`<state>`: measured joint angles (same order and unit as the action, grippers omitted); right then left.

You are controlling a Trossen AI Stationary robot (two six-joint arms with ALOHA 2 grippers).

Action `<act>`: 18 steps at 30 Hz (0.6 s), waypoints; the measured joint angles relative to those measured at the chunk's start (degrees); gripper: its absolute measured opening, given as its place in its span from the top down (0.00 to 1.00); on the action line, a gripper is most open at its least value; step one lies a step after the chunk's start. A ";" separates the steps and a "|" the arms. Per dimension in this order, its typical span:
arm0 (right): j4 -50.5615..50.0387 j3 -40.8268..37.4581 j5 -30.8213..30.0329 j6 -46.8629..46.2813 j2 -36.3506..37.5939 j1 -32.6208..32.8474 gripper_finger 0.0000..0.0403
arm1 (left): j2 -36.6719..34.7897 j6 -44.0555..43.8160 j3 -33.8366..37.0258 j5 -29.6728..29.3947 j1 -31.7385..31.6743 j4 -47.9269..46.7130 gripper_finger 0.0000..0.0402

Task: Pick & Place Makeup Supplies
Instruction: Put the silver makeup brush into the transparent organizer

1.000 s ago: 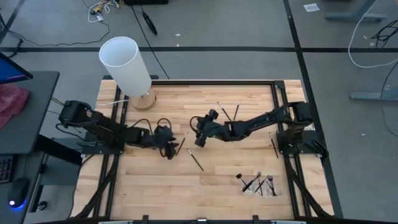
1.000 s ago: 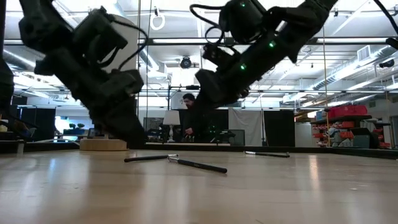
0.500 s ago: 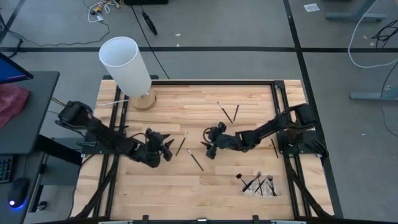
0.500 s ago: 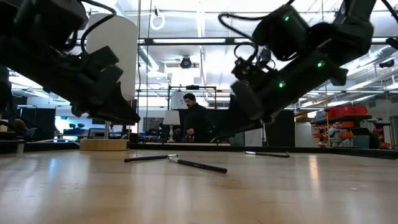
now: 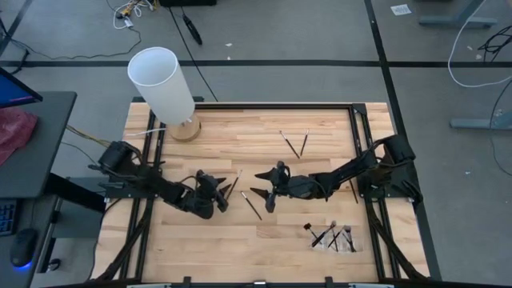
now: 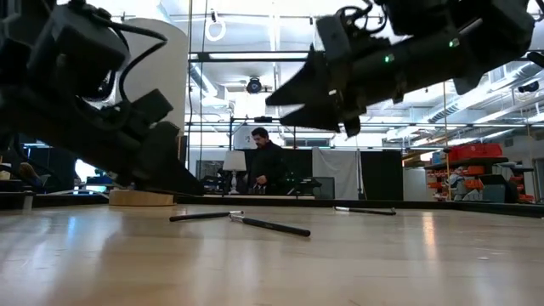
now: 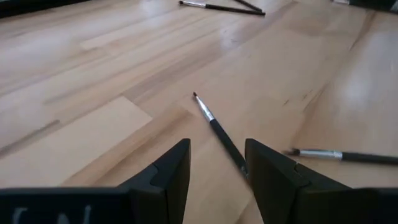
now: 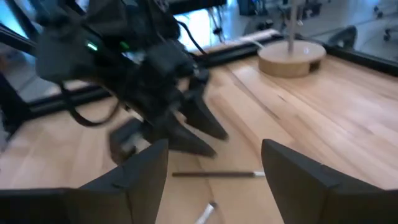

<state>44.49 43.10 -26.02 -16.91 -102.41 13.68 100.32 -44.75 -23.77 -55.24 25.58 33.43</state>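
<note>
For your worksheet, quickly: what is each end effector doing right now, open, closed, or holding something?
Left end effector: open, empty, low over a makeup brush.
Right end effector: open, holding nothing.

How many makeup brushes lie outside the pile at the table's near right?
5: a mid-table pair, a crossed pair near the far edge, and a single brush near the right edge. More may lie hidden.
</note>
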 joint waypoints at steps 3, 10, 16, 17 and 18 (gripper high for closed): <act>1.97 0.01 -0.02 1.37 0.00 0.29 0.35 | 2.66 1.35 -0.07 1.09 -1.01 4.33 0.61; 1.55 0.01 0.01 1.94 0.00 0.45 0.35 | 8.30 6.64 -4.15 7.49 -3.89 7.02 0.59; 0.71 0.01 0.07 1.86 0.00 0.96 0.35 | 11.47 6.05 -6.25 6.65 -5.89 7.69 0.50; 0.52 0.01 0.08 1.86 0.00 1.14 0.35 | 11.75 5.77 -6.27 6.61 -6.09 7.72 0.49; 0.41 0.01 0.12 1.87 0.00 1.29 0.35 | 11.92 5.79 -6.29 6.73 -6.33 7.70 0.49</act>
<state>44.90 43.11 -25.91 -15.05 -102.41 14.97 112.24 -38.96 -30.06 -48.51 19.24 41.13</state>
